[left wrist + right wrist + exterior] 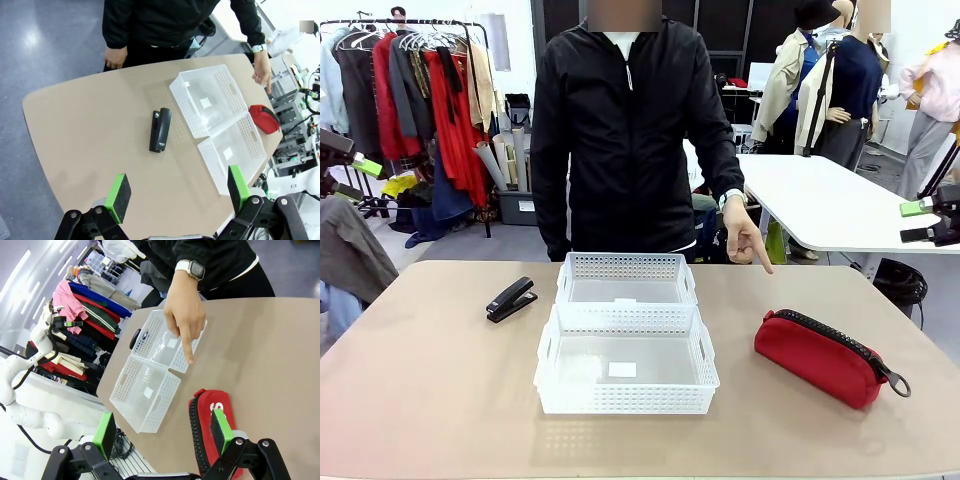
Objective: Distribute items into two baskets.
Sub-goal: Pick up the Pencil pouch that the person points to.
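1. Two white plastic lattice-sided baskets sit end to end at the middle of the tan counter (pixel 420 400), touching: the near basket (pixel 625 398) and the far basket (pixel 626 267). Both look empty.
2. Both items lie on the counter outside the baskets. The black stapler (pixel 510 299) is to the robot's left of the far basket, and the red fabric pouch with a black zipper (pixel 820 355) is to the right of the near one.
3. The left claw (pixel 178 192) stands wide open with nothing in it, high above the counter with the stapler ahead of it.
4. The right claw (pixel 162 431) is also spread wide and empty, hovering above the pouch.
5. Judged from this, no item has been placed yet, and the step in hand is a first pick.
6. For the pouch, close across its narrow width near the middle, clear of the strap end. It is soft and will likely sag, so lift it level.
7. Turn its long side along the basket's long side (it looks nearly basket-wide).
8. For the stapler, pinch its slim sides, as hard plastic may slip.
9. The person's hand (pixel 745 238) points downward near the counter's far edge, just behind the pouch, so give it room.
10. The light baskets may slide if a rim is bumped.
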You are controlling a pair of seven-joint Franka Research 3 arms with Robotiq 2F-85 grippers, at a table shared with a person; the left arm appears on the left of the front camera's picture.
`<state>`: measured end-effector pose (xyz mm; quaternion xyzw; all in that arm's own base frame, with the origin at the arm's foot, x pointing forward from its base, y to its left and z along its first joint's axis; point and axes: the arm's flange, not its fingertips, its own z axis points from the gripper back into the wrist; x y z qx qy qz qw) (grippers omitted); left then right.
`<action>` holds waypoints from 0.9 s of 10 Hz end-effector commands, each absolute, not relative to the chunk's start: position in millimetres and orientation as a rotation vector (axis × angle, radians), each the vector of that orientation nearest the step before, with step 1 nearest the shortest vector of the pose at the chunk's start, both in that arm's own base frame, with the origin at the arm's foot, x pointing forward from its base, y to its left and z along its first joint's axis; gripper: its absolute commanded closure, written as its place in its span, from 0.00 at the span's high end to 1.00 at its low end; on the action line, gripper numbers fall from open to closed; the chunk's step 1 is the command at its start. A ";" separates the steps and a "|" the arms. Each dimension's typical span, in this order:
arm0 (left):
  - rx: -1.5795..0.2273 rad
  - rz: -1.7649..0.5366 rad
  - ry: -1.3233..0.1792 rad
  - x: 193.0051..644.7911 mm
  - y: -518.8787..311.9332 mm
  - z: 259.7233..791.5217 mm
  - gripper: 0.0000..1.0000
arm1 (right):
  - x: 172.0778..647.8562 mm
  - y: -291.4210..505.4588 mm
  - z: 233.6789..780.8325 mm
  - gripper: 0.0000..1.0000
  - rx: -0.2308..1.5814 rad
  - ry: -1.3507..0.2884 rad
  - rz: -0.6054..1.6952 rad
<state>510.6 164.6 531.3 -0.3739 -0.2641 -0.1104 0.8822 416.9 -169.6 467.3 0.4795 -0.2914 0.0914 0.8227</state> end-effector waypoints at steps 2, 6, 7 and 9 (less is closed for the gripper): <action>-0.787 -0.225 -0.557 510.2 165.1 531.7 1.00 | 416.6 -169.8 468.0 1.00 1.020 -0.619 0.193; -0.787 -0.225 -0.557 510.2 165.1 531.7 1.00 | 416.9 -169.6 467.2 1.00 1.020 -0.620 0.194; -0.787 -0.225 -0.557 510.2 165.1 531.7 1.00 | 429.5 -159.9 471.0 1.00 0.993 -0.583 0.204; -0.787 -0.225 -0.557 510.2 165.1 531.7 1.00 | 444.7 -143.5 473.1 1.00 0.930 -0.557 0.221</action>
